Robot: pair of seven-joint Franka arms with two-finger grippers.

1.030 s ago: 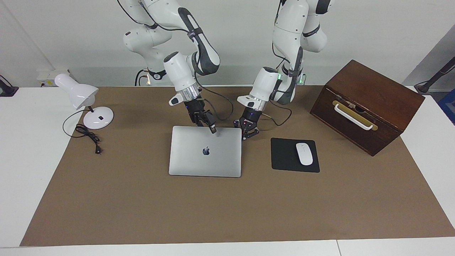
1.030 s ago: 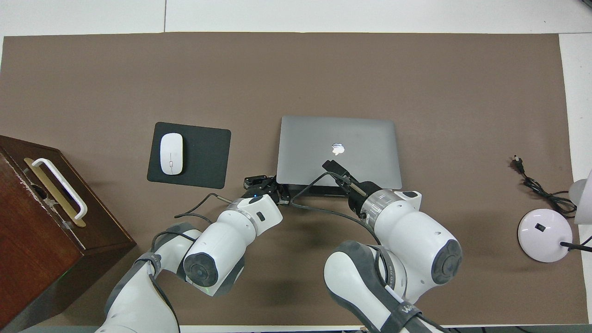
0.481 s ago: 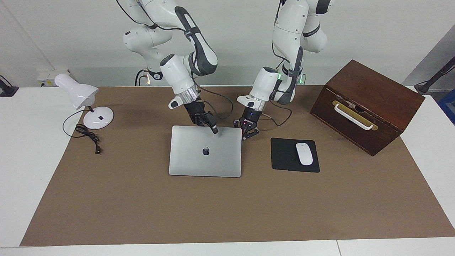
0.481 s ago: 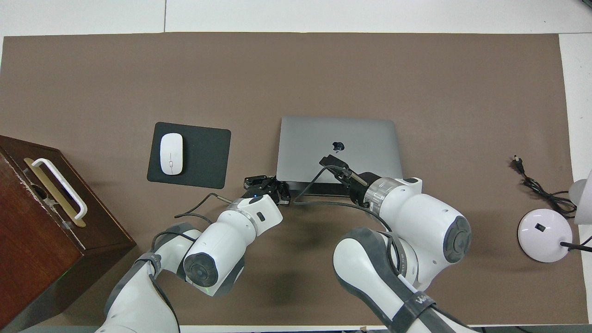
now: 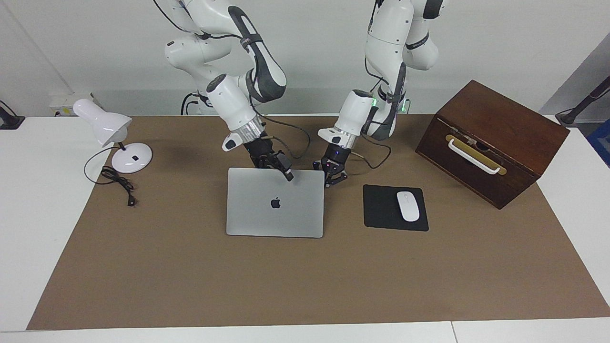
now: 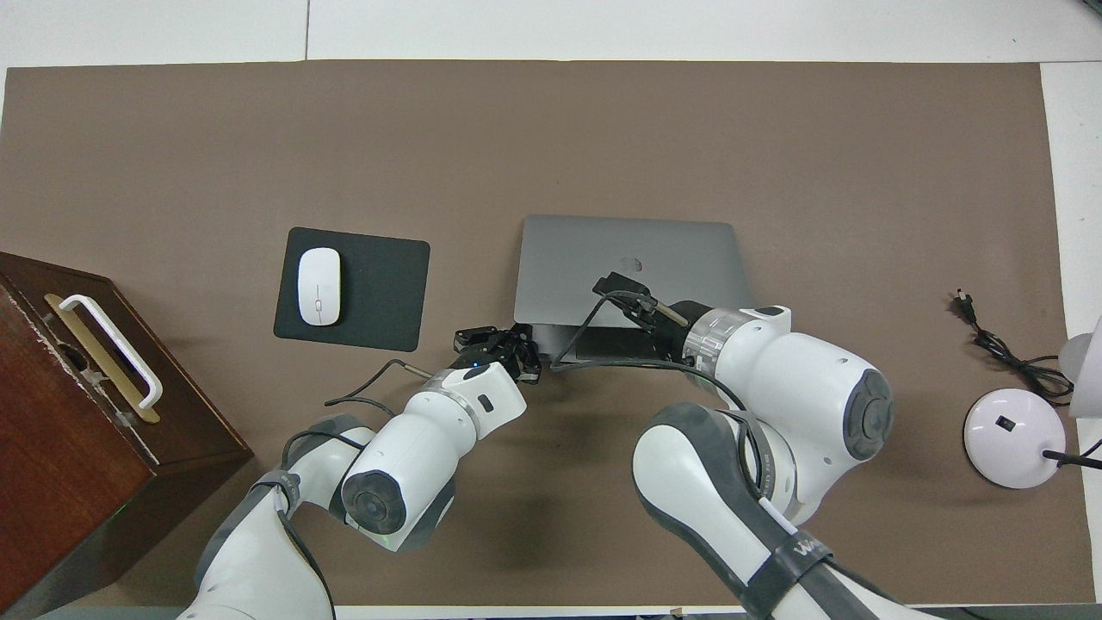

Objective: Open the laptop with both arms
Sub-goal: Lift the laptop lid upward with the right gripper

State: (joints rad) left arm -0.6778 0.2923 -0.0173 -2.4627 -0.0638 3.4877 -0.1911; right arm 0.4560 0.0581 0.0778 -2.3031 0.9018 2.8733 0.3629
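The silver-grey laptop [image 5: 267,214] lies in the middle of the brown mat, apple logo up. Its lid is raised a little at the edge nearer to the robots, and in the overhead view [image 6: 585,258] a dark strip of the deck shows under that edge. My right gripper [image 5: 287,175] is open at that lid edge, one black finger lying on top of the lid; it also shows in the overhead view [image 6: 616,288]. My left gripper [image 5: 335,180] is low at the laptop's corner nearest the mouse pad and also shows in the overhead view [image 6: 516,349].
A black mouse pad [image 5: 381,212] with a white mouse [image 5: 408,206] lies beside the laptop, toward the left arm's end. A brown wooden box [image 5: 495,138] with a white handle stands past it. A white desk lamp [image 5: 114,138] and its cord [image 5: 119,183] are at the right arm's end.
My right gripper has lifted the lid's edge nearer to the robots, so the lid tilts up a little and the deck shows beneath. The left gripper has stayed at the corner.
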